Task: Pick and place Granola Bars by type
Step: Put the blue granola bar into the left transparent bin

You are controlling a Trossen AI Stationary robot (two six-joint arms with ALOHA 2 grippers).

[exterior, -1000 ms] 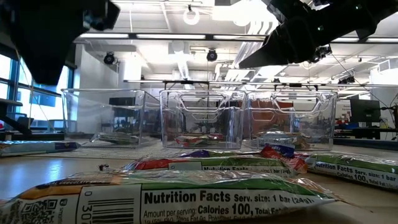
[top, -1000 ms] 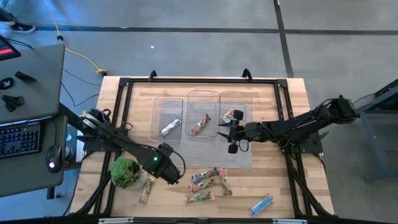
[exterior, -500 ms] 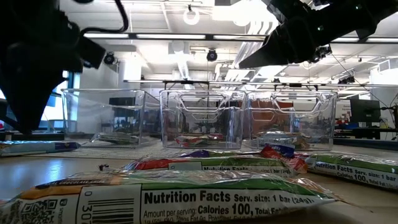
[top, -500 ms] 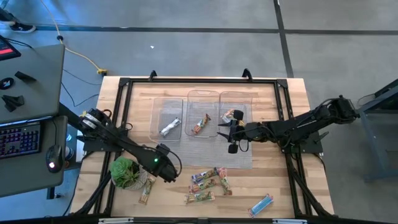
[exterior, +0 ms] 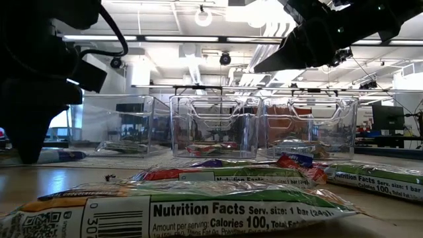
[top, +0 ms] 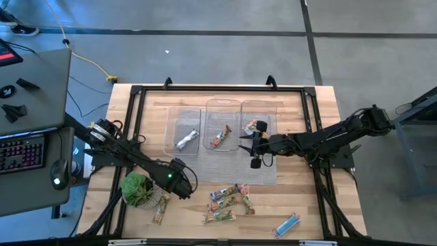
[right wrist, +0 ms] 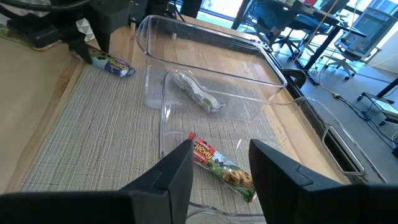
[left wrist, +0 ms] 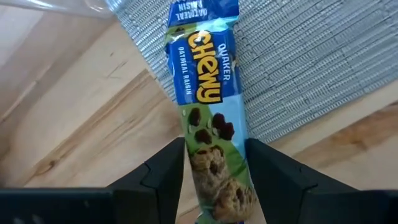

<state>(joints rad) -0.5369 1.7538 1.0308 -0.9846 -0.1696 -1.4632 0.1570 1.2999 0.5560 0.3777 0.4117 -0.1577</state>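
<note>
On the pale wooden table, three clear plastic trays sit upper centre. The left gripper straddles a blue wrapped granola bar, jaws open. The right gripper hovers, jaws apart.

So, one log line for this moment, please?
left gripper: open, astride blue bar at mat edge | right gripper: open, empty, over a tray | loose bars: table front

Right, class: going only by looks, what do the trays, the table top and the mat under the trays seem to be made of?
Trays: clear, glossy, probably hard plastic; the room shows through the walls and the rims catch light.
Table top: pale wood, matt; grain lines show, though it could be a veneer.
Mat: grey woven material, matt; fine ribbed weave, fibre unclear.
</note>
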